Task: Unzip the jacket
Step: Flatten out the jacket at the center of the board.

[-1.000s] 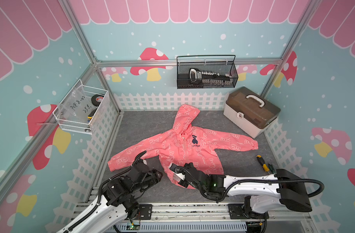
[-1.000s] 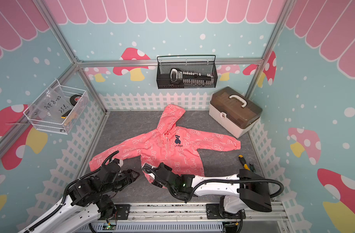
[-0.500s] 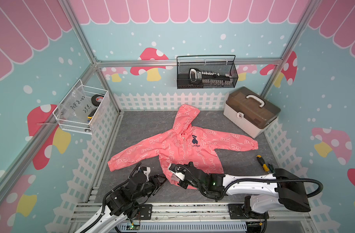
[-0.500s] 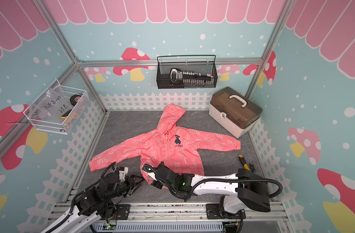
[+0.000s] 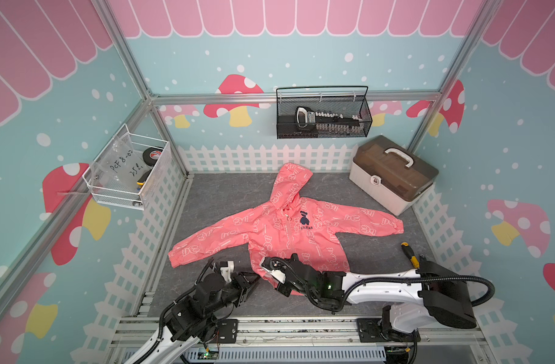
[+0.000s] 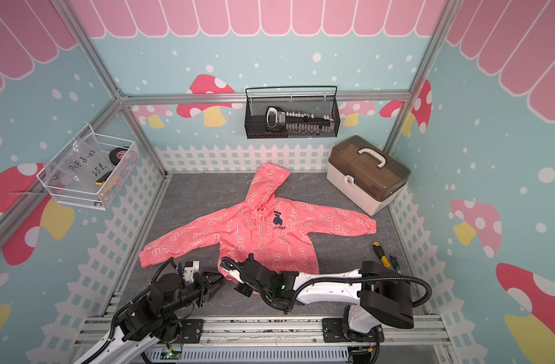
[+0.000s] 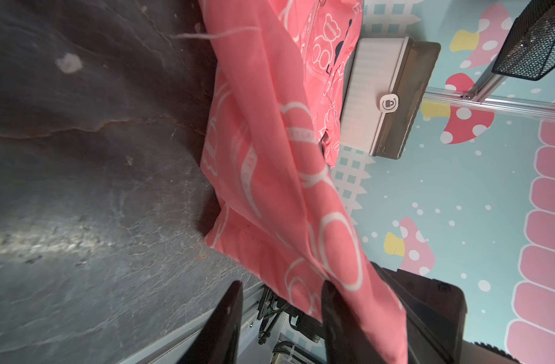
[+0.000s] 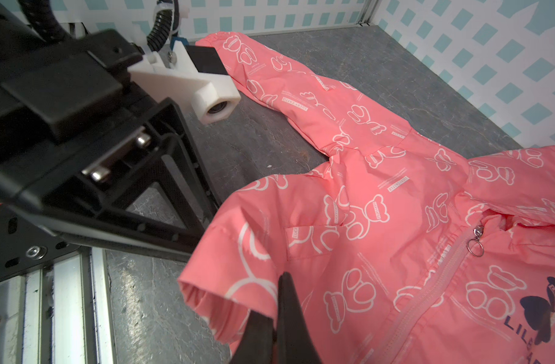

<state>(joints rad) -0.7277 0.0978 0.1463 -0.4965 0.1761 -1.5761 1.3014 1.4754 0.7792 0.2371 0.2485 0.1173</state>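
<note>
Two claws meet at the near hem, and the step in hand seems to be giving the left claw a sound bite on the cloth. It lies low over the grey slate-patterned desk with its black fingers part-way apart. Lifted cloth drapes over one finger; whether any sits between them is hard to tell. It should slide further in, so both layers sit well inside before it closes. A hold on the bare edge of such thin fabric would likely slip.

Just right of it, the coral-pink hooded jacket lies front up in the middle of the desk, hood toward the back fence and sleeves spread. Its hem corner is raised. The right claw is clamped tight on that hem, left of the zip line. It should hold level without tugging, and the two claws must not collide.

Further right, up at the collar, the small metal ring pull sits atop a fully closed zip, so the unzipping itself is all yet to do.
</note>
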